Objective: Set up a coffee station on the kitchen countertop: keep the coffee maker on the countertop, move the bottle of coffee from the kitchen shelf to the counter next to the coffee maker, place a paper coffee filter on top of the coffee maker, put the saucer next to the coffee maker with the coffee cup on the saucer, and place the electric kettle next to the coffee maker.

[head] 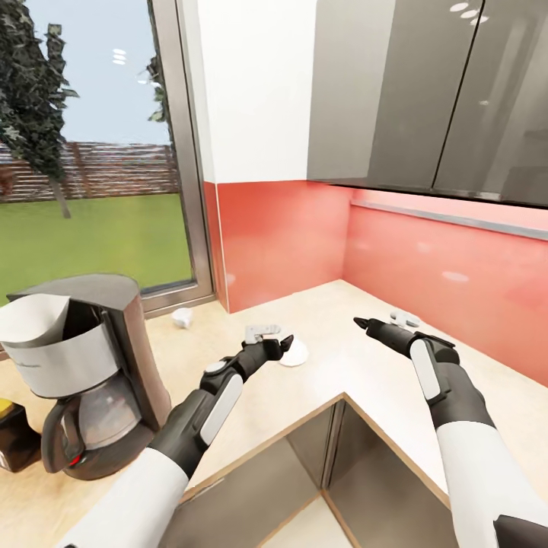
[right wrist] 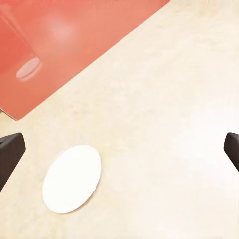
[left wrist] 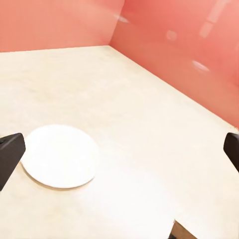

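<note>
A robot's-eye view of a kitchen corner with a light beige stone-look desk (head: 335, 358), coral-red backsplash and grey upper cabinets. At the far left edge sits the bottle of coffee (head: 15, 438), dark with a yellow cap, on the desk just beside the coffee maker (head: 87, 373), a black drip machine with a glass carafe. A white paper coffee filter (head: 34, 320) already rests in its top. Further right, near the window frame, the small white coffee cup (head: 181, 317) lies on the desk, apparently tipped, well apart from the machine. Next comes the left end effector (head: 283, 346), its two fingers spread apart and empty, reaching over the near edge of the flat white saucer (head: 297, 354); its wrist camera looks down on the saucer (left wrist: 59, 155) lying bare on the desk, close to one dark fingertip (left wrist: 10, 154). At the right, the right end effector (head: 364, 324) hovers over the desk, also spread apart and empty, with the saucer (right wrist: 72, 178) in its wrist view too. The step in hand appears to be fetching the saucer. The next move probably calls for lowering the left fingers to straddle the thin rim, pinching it, then carrying it to the machine; a flat plate on a flat surface looks hard to grip
</note>
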You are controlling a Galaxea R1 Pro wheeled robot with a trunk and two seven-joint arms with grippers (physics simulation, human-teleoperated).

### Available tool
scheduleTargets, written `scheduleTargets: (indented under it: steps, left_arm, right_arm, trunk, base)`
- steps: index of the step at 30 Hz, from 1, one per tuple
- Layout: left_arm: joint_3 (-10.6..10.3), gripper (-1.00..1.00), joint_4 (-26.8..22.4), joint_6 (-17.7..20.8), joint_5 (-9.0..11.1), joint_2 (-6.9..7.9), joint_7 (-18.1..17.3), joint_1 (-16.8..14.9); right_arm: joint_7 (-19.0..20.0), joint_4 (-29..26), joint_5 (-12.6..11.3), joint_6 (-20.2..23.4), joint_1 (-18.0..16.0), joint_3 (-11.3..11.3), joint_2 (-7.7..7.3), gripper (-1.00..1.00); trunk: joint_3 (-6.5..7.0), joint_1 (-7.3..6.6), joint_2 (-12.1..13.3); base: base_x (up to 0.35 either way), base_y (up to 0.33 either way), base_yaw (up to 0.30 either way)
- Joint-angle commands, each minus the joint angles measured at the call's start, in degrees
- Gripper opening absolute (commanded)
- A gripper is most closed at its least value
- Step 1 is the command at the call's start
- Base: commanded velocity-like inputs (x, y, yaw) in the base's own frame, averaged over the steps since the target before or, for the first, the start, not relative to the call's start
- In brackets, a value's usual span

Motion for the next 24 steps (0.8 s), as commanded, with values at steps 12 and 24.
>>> scheduleTargets:
  steps: [12,24]
  left_arm:
    - [0.05,1.00,1.93,0.06,0.36,-0.01,0.35,0.01]
    - [0.12,1.00,2.62,0.04,0.31,-0.01,0.46,1.52]
  right_arm:
    - [0.28,4.28,0.07,0.31,-0.06,-0.02,2.00,1.00]
    - [0.28,6.57,0.08,0.31,-0.06,0.14,3.76,1.00]
  trunk:
    - [-0.13,0.06,-0.14]
    - [-0.13,0.06,-0.14]
  base:
    - [0.112,0.000,0.000]
    - [0.172,0.000,0.000]
